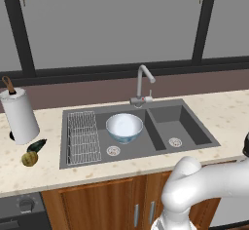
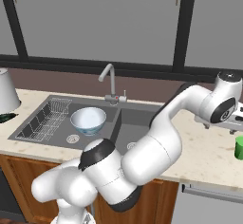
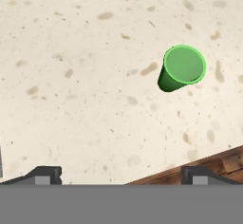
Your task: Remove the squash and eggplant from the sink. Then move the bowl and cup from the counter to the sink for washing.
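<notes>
Hand [image 3: 121, 173] open above cup [image 3: 182, 68] | bowl [image 1: 124, 127] seemingly in sink [image 1: 194, 135]

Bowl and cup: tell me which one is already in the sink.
The bowl, sitting in the sink's left basin; the green cup stands on the counter.

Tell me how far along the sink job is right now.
Done: the squash and eggplant lie on the counter left of the sink, and the bowl sits in the left basin. In hand: the open claw hangs above the counter near the green cup, which stands upright and is not gripped. Left: grasp the cup and put it in the sink.
</notes>
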Robot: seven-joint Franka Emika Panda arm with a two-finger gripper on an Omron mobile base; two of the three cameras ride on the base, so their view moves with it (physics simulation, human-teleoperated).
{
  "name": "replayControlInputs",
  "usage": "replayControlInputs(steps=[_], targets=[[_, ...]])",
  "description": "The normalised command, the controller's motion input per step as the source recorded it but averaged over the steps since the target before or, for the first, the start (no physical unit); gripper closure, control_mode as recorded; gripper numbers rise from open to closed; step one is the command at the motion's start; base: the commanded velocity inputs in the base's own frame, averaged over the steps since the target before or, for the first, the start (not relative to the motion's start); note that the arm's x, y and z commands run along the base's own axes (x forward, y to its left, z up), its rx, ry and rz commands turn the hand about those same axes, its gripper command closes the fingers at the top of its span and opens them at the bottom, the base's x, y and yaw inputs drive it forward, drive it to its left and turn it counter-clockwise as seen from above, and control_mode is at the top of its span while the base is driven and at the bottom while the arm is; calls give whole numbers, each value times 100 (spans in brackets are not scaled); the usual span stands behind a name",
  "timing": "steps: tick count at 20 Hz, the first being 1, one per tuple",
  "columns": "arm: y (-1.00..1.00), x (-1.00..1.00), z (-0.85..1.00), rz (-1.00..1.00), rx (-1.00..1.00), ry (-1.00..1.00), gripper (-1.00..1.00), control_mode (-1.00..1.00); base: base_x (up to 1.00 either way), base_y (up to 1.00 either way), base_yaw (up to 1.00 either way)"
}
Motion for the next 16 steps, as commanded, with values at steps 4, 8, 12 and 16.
replayControlInputs(steps=[4,8,12,16], targets=[[-5,2,-18,0,0,0,-100,-100,0,0,0],[-5,2,-14,0,0,0,-100,-100,0,0,0],[-6,3,-12,0,0,0,-100,-100,0,0,0],[-6,5,-13,0,0,0,-100,-100,0,0,0]])
